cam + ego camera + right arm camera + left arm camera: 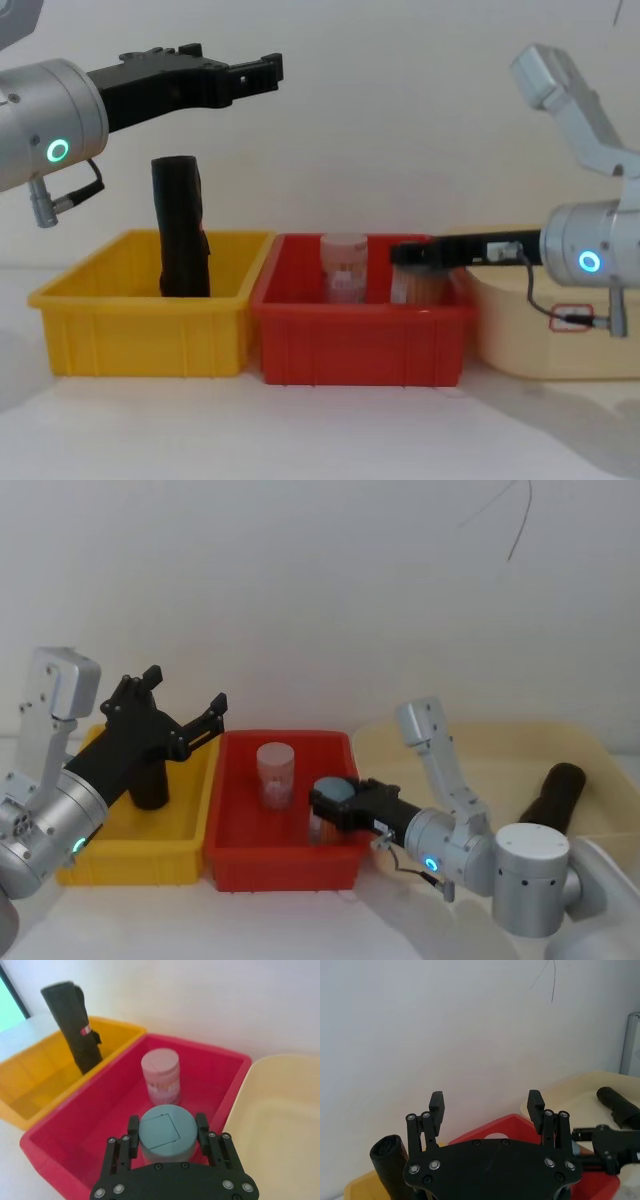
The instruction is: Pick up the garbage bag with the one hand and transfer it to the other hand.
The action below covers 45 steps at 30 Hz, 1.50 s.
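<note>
The garbage bag (pixel 150 788) is a black roll standing upright near the middle of the yellow bin (pixel 130 865); it also shows as the garbage bag (pixel 180 230), taller than the bin walls. My left gripper (pixel 185 692) hangs open in the air above and just right of the roll, touching nothing; in the chest view the left gripper (pixel 240 65) is well above it. My right gripper (pixel 167 1125) is low in the red bin (pixel 285 865), its fingers (pixel 133 1127) closed on the sides of a blue-lidded jar (pixel 162 1135).
A pink-lidded clear jar (pixel 275 775) stands in the red bin behind the right gripper. A beige tub (pixel 480 742) at the right holds a second dark roll (pixel 555 795). A white wall runs close behind the bins.
</note>
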Each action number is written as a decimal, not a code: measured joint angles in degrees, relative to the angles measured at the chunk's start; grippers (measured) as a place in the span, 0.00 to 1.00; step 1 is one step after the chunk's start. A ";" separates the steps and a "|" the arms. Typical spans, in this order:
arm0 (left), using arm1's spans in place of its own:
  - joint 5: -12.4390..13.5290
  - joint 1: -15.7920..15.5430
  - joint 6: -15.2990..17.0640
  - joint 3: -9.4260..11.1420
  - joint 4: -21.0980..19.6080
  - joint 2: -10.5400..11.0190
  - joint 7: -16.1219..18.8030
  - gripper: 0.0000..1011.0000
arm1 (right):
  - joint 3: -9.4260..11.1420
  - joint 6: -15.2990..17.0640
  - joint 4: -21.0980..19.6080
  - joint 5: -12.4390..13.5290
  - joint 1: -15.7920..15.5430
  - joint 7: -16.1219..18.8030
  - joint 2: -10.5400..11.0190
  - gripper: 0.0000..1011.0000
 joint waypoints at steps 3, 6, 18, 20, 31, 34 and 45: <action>0.00 0.00 0.00 0.00 0.00 0.00 0.00 0.99 | 0.39 -0.20 -0.75 0.03 0.02 -0.29 0.12 0.66; 0.01 0.00 0.00 0.00 0.00 0.00 0.00 0.99 | 1.02 -0.49 -1.87 0.12 0.09 -0.74 0.37 0.66; 0.00 0.00 0.00 0.00 0.00 0.00 0.00 0.99 | 4.28 -1.32 -5.16 0.43 0.63 -3.40 1.33 0.66; 0.01 0.00 0.00 0.00 0.00 0.00 0.00 0.99 | 5.07 -1.41 -5.54 0.43 0.74 -4.07 1.53 0.66; 0.00 0.00 0.00 0.00 0.00 0.01 0.00 0.99 | 9.50 -1.44 -6.43 0.52 1.01 -7.62 2.75 0.66; 0.00 0.00 0.00 0.00 0.00 0.00 0.00 0.99 | 10.52 -1.28 -6.43 0.48 1.02 -8.57 3.11 0.66; 0.00 0.00 0.00 0.00 0.00 0.00 0.00 0.99 | 11.95 -0.76 -4.96 -1.29 0.78 -11.40 3.97 0.85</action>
